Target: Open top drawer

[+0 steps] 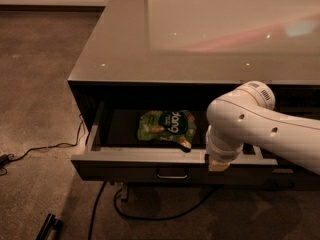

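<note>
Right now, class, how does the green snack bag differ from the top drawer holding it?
The snack bag is bright green and printed; the top drawer is plain dark grey-brown. The bag is small and crumpled; the drawer is wide and straight-edged. Both sit below the glossy top. The claw is at the drawer's front rim, right of the bag.

There is one desk [150, 59] with one top drawer [130, 156] pulled out, one metal pull [172, 174], one green snack bag [166, 127] inside, and one white arm [260, 129] whose one pincer [217, 165] sits at the drawer's front edge.
</note>
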You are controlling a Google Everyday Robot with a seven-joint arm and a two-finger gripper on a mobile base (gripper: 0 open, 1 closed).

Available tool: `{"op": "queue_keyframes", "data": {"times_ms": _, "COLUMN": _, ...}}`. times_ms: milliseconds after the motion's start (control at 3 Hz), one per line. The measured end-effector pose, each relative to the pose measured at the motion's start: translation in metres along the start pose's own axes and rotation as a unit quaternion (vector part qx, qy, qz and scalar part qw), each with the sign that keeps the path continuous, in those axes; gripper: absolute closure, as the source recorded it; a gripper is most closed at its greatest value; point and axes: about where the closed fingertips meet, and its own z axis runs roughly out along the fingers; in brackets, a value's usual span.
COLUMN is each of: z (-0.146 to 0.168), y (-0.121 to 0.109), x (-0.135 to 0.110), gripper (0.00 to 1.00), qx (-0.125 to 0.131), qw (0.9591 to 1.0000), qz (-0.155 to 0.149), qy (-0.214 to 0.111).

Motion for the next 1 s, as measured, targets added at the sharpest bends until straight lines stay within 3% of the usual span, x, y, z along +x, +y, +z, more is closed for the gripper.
{"op": "queue_keyframes", "data": {"times_ms": 333, "z": 0.0, "y": 0.0, "x": 0.0, "gripper": 0.0, "qx": 0.0, "qw": 1.0, "qz": 0.0, "qy": 0.0}}
{"op": "queue_keyframes", "data": {"times_ms": 1000, "z": -0.0013, "y": -0.0004, "x": 0.0006, "gripper": 0.0, "qx": 0.007, "qw": 0.9998, "qz": 0.0, "qy": -0.018}}
